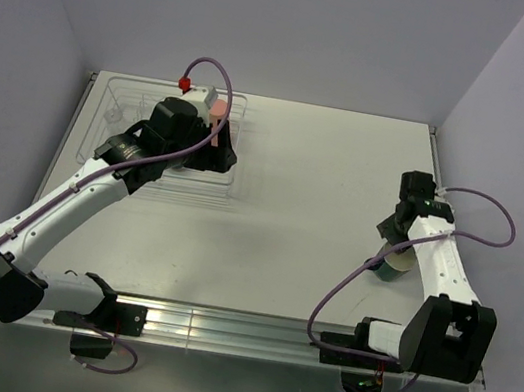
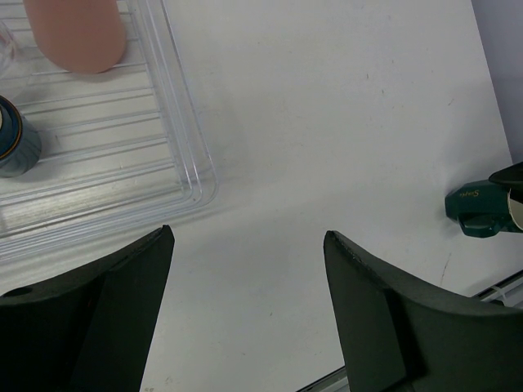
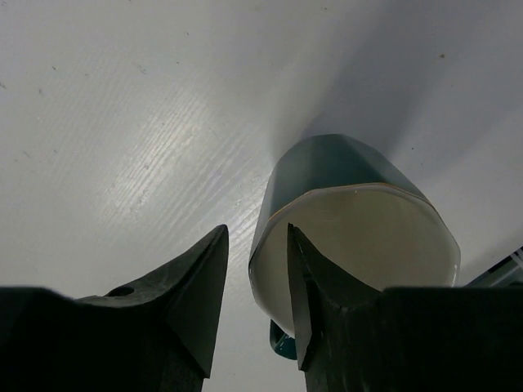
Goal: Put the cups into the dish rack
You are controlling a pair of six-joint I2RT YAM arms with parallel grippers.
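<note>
The teal mug (image 3: 343,175) with a cream inside stands upright on the table at the right (image 1: 394,263), its mouth toward my right gripper (image 3: 255,231). That gripper is closing. One finger reaches inside the rim and the other stands outside the wall with a small gap. The clear dish rack (image 2: 192,167) sits at the back left (image 1: 123,90). In it are a salmon-pink tumbler (image 2: 78,33) and a dark navy mug (image 2: 12,139). My left gripper (image 2: 248,233) hangs open and empty over the table by the rack's right edge (image 1: 215,147). The teal mug (image 2: 482,211) shows far right in its view.
A metal rail (image 1: 219,326) runs along the table's near edge between the arm bases. Pale walls close in the table at the back and both sides. The left arm's cable (image 1: 213,71) arches over the rack.
</note>
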